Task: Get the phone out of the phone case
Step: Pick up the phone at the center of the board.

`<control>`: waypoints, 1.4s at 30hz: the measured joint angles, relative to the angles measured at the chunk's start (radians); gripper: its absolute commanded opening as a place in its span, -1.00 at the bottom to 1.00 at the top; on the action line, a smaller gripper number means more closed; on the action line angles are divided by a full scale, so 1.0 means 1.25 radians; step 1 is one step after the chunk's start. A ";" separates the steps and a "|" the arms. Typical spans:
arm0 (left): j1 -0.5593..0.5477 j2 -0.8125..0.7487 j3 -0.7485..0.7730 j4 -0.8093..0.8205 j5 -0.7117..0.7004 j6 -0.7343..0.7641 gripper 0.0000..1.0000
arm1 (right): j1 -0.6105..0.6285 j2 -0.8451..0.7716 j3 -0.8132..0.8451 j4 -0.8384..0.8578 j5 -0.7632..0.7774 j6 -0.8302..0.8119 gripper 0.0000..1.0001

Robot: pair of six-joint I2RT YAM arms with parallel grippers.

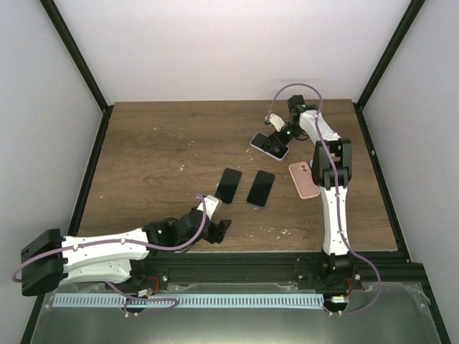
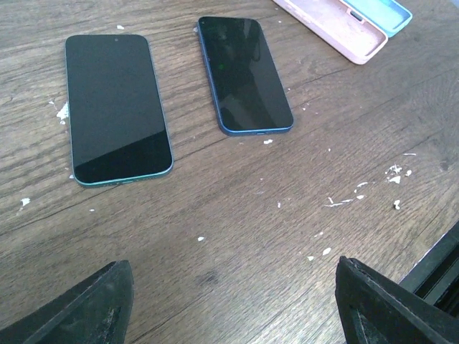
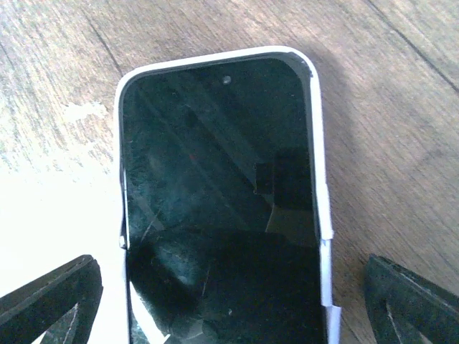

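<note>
White phone case (image 3: 321, 193), phone (image 3: 208, 165) inside, beneath spread right end effector (image 3: 231, 297)

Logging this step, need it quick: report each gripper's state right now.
Left gripper: open, holding nothing, above bare table.
Right gripper: open, straddling the cased phone, not clamped on it.

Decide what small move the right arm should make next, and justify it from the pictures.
Probably lower the right gripper and close it on the white case. Its fingers stand wide apart on either side, gripping nothing, and the phone sits fully inside the case.
</note>
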 measured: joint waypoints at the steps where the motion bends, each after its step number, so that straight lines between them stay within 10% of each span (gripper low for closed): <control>1: 0.000 0.000 -0.001 0.001 0.001 0.000 0.56 | 0.001 -0.002 -0.003 -0.001 -0.002 0.000 1.00; 12: 0.000 0.018 -0.003 0.038 0.015 0.000 0.56 | 0.080 -0.112 -0.202 0.123 0.151 0.029 0.94; 31: 0.008 0.013 0.004 0.019 -0.021 -0.067 0.69 | 0.128 -0.149 -0.250 0.143 0.199 0.116 -0.12; 42: 0.211 0.062 0.177 0.052 0.047 -0.187 0.57 | 0.130 -0.556 -0.617 0.267 -0.018 0.259 -0.12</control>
